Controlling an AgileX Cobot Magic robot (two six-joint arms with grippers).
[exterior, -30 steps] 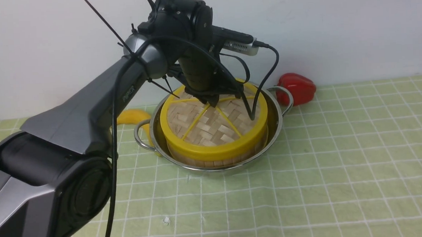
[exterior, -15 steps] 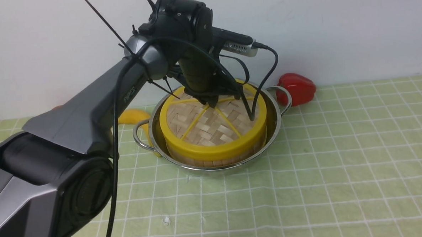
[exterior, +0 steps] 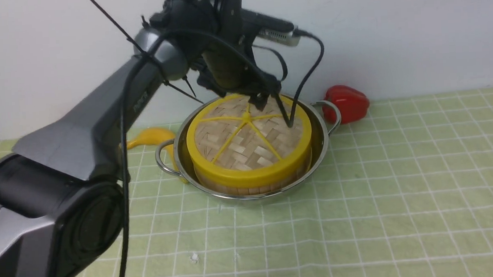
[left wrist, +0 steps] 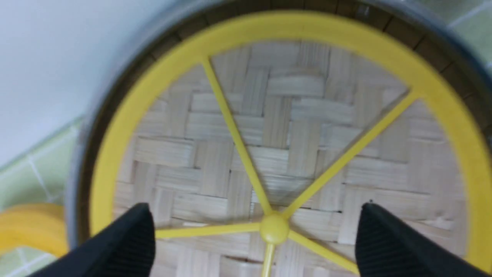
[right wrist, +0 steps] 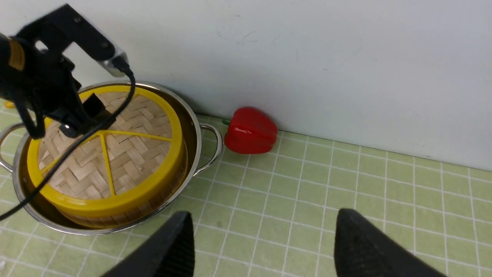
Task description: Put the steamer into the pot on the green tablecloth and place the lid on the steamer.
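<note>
The pot (exterior: pixel 319 143) sits on the green tablecloth (exterior: pixel 377 191), with the steamer (exterior: pixel 248 187) inside it and the lid (exterior: pixel 246 138) on top. The left gripper (left wrist: pixel 257 238) hangs just above the pot, jaws wide, holding nothing. The right gripper (right wrist: pixel 265 246), also wide, is well apart from the pot.

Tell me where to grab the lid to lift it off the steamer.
Probably the small knob at the centre of the lid, from straight above: the lid lies flat, and the pot wall stands close around it, leaving little side room.
</note>
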